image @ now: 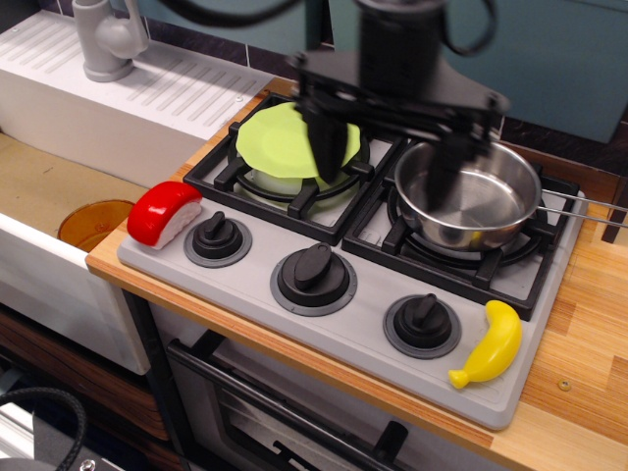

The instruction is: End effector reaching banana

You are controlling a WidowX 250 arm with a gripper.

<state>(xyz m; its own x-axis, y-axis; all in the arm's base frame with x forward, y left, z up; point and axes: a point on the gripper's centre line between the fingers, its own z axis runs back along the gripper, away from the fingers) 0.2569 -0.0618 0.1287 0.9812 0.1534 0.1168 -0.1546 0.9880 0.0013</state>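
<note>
Observation.image: banana (489, 345) front-right, well apart from open pincer (385, 169).

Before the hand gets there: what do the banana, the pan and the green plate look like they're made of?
Banana: probably hard plastic, glossy yellow with a smooth moulded look.
Pan: polished metal, likely steel; its inside mirrors the surroundings.
Green plate: looks like thin plastic, matte lime with a wavy rim.
The hand is blurred, open, above the burners.
</note>
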